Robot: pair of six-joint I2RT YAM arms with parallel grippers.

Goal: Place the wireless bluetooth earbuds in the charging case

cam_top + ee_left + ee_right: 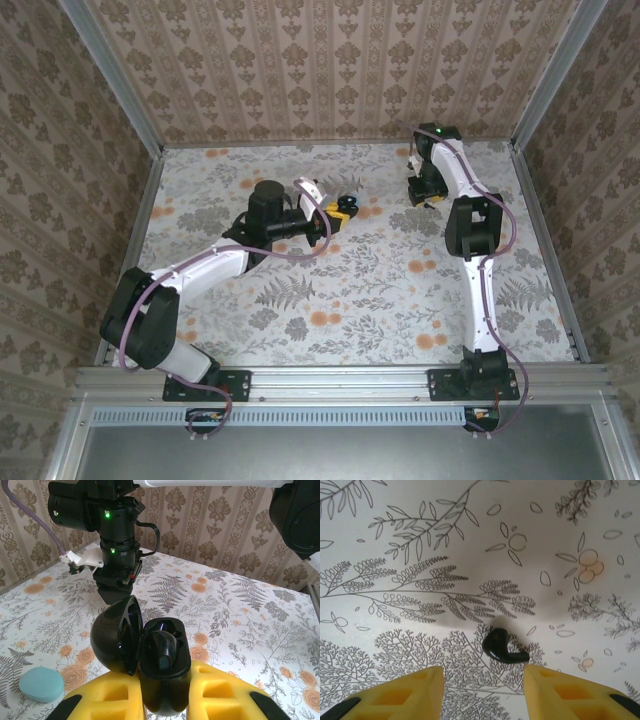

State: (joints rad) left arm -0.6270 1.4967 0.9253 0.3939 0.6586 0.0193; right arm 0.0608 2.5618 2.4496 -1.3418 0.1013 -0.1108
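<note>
My left gripper [162,682] is shut on a black charging case [164,680], its yellow pads pressing both sides of the body. The hinged lid [115,635] stands open to the left. One black earbud [164,650] sits in a well of the case. In the top view the left gripper [338,210] holds the case above mid-table. The other earbud [501,647] lies loose on the floral table. It sits just ahead of my right gripper [482,675], between its open yellow fingers and nearer the right one, touching neither. The right gripper [424,198] points straight down at the back right.
A small teal egg-shaped shell [41,684] lies on the table to the left of the held case. The right arm's wrist [117,550] hangs low just beyond the case. Patterned walls [330,70] close in the table on three sides.
</note>
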